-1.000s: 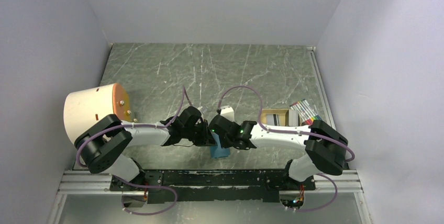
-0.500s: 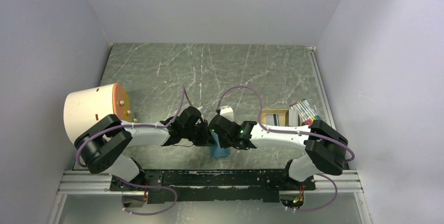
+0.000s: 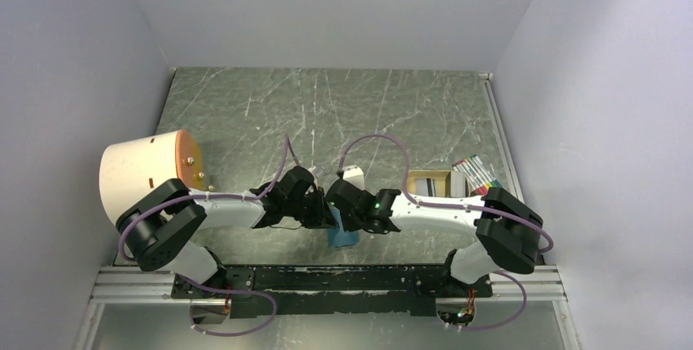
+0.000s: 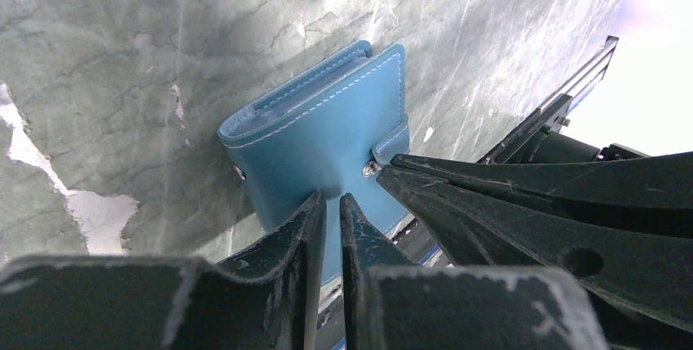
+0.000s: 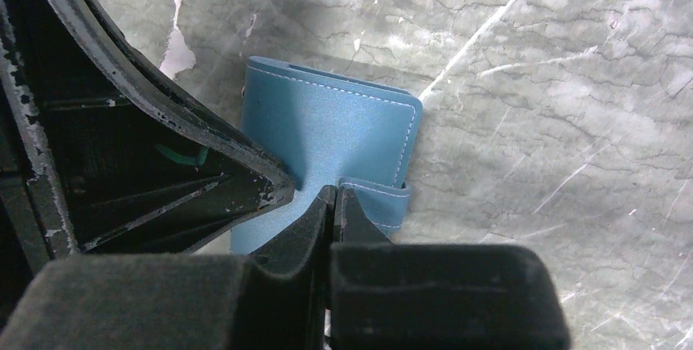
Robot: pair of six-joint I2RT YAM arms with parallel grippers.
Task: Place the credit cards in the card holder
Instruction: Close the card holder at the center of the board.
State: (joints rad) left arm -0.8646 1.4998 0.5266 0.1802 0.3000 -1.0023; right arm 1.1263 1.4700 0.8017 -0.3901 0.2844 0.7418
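Observation:
The teal card holder [image 4: 327,129] lies closed on the marble table near the front edge, and shows below the grippers in the top view [image 3: 344,237] and in the right wrist view [image 5: 343,133]. My left gripper [image 4: 333,200] is nearly shut, and its tips press on the holder's cover. My right gripper [image 5: 335,192] is shut with its tips at the free end of the snap tab [image 5: 380,199]. Cards are visible in the small tan box at the right.
A cream cylinder-shaped container [image 3: 143,174] lies on its side at the left. A small tan box [image 3: 429,181] and a pack of coloured markers [image 3: 477,173] sit at the right. The metal rail [image 3: 327,278] runs along the near edge.

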